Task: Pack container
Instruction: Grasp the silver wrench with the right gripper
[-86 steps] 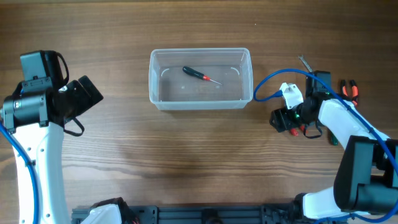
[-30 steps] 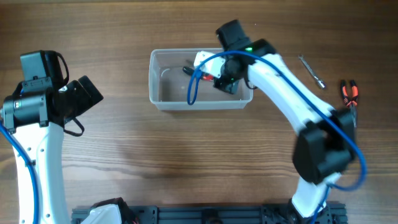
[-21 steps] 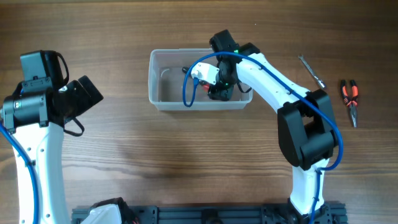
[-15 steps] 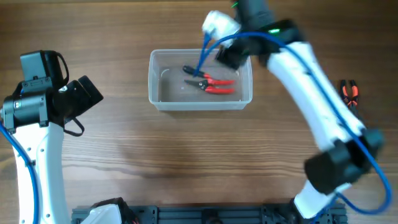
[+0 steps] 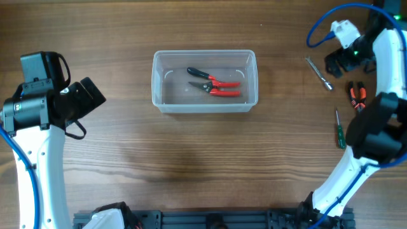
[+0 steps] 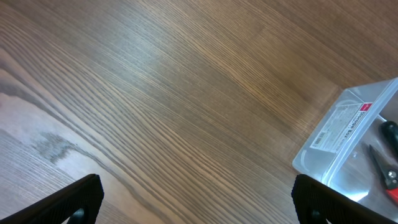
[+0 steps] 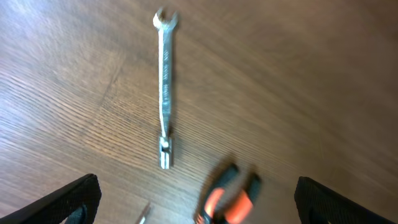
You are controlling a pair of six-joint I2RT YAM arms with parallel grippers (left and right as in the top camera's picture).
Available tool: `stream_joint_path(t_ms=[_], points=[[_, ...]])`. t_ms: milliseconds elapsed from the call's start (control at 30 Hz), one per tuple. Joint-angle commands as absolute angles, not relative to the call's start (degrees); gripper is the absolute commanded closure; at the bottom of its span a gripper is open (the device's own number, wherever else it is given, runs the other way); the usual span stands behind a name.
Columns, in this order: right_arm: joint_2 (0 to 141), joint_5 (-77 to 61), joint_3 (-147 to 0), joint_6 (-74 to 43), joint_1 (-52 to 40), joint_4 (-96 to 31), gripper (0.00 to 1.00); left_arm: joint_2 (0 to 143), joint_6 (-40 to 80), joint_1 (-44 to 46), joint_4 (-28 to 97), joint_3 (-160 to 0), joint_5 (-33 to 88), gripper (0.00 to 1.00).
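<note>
The clear plastic container [image 5: 204, 80] sits at the table's centre top. Inside it lie a black-handled screwdriver [image 5: 197, 73] and red-handled pliers [image 5: 219, 88]. Its corner with a label also shows in the left wrist view [image 6: 348, 134]. My right gripper [image 5: 335, 62] is open and empty at the far right, above a silver wrench [image 5: 318, 73], also seen in the right wrist view [image 7: 165, 87]. Orange-and-black pliers [image 5: 358, 95] lie next to it and show blurred in the right wrist view [image 7: 227, 198]. My left gripper [image 5: 89, 95] is open and empty at the far left.
A green-handled screwdriver [image 5: 340, 130] lies on the right side of the wooden table, below the orange pliers. Its tip shows in the right wrist view [image 7: 143, 213]. The right arm's blue cable loops at the top right.
The right gripper carried the red-handled pliers into the container, let them go there, then swung out to the far right above the wrench. The left arm has not moved.
</note>
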State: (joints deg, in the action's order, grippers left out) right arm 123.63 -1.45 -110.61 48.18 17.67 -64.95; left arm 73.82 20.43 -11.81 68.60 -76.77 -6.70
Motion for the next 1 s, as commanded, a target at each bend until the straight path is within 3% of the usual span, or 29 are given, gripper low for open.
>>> stream_joint_path(t_ms=[0,500,633,767,967], points=[[129.0,-3.8,-110.1,49.9,17.1,-65.7,0.0,73.8,19.9,-12.1,68.6,-76.9,-4.4,0.0],[137.9,-0.6,-110.1,41.5,17.1,-65.3,0.02,73.8,19.9,-12.1,68.5,-76.9,-2.1,0.0],[139.3,0.3,-110.1,38.4,16.7,-63.9,0.07,73.8,19.9,-12.1,68.6,-76.9,-1.9,0.0],[139.5,0.2,-110.1,38.4,15.8,-64.1,0.22,73.8,19.9,-12.1,68.6,-76.9,-2.0,0.0],[139.5,0.2,-110.1,37.1,15.6,-64.3,0.58,73.8,19.9,-12.1,68.6,-76.9,-1.9,0.0]])
